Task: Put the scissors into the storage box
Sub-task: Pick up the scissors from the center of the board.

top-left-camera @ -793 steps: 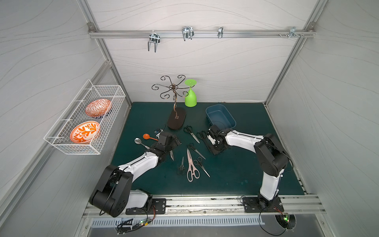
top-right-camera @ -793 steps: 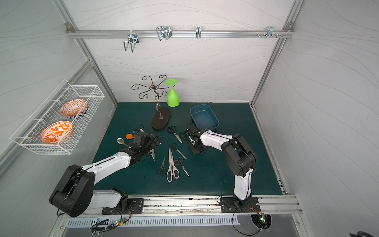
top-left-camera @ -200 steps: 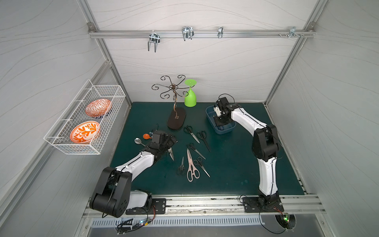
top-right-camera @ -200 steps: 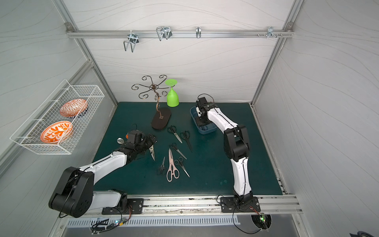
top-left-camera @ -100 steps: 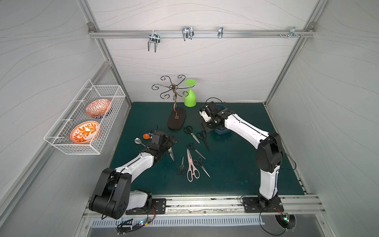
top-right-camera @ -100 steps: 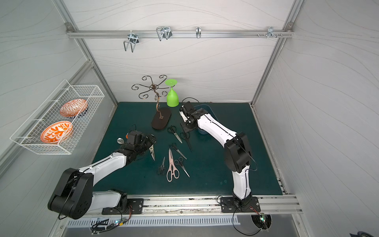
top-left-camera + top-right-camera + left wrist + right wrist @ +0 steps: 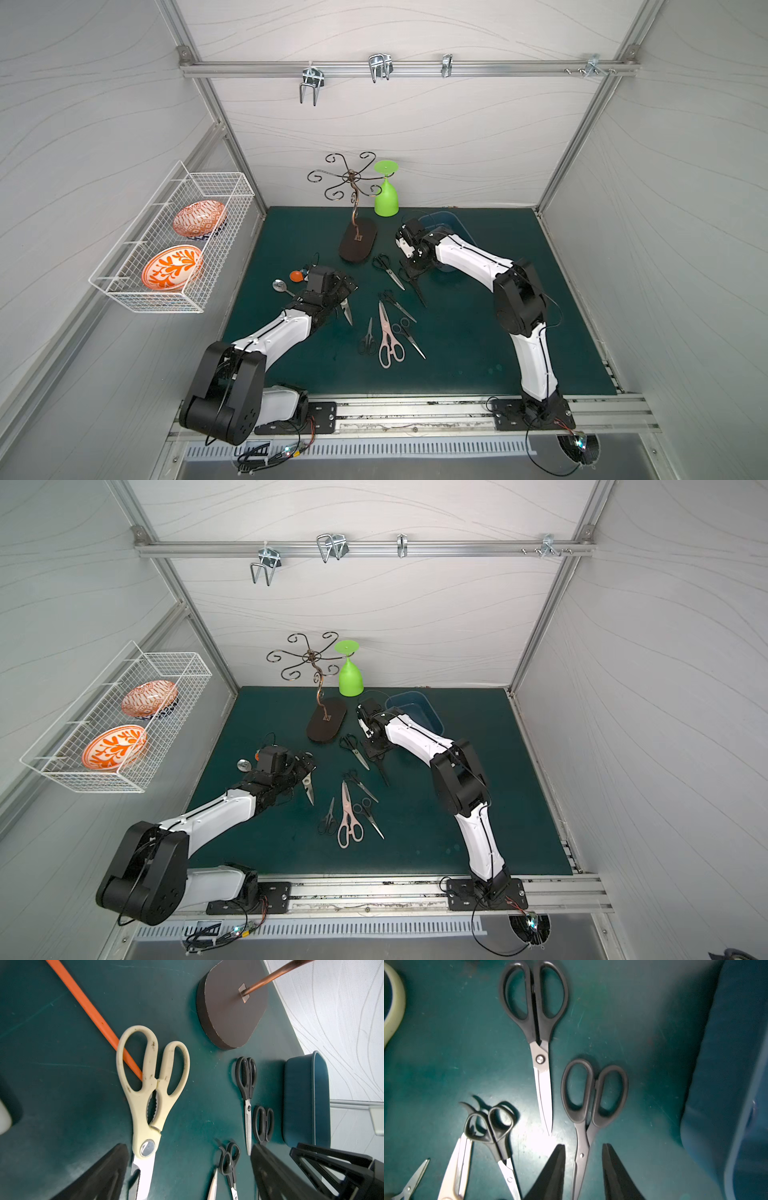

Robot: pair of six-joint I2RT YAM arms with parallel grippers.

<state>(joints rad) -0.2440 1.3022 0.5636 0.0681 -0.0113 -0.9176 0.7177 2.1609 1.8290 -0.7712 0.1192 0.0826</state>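
Several scissors lie on the green mat: pink-handled shears (image 7: pixel 386 337), slim black pairs (image 7: pixel 387 271) (image 7: pixel 397 304), and cream-handled shears (image 7: pixel 152 1076). My right gripper (image 7: pixel 583 1147) hangs open low over an all-dark pair (image 7: pixel 593 1095), one finger on each side of its pivot without touching it; in a top view it (image 7: pixel 412 271) is just left of the storage box (image 7: pixel 455 219). This blue box (image 7: pixel 737 1064) is partly hidden by the right arm. My left gripper (image 7: pixel 189 1146) is wide open over the cream shears' blade (image 7: pixel 347 312), holding nothing.
A copper hook stand on a dark oval base (image 7: pixel 358 246) and an upturned green cup (image 7: pixel 386 195) stand at the back. A metal spoon (image 7: pixel 279 286) and an orange-handled tool (image 7: pixel 93 1012) lie left of my left gripper. A wire basket (image 7: pixel 174 249) holds two bowls.
My right arm has swung from above the storage box leftward and down to the dark pair beside it. The left arm has barely moved.
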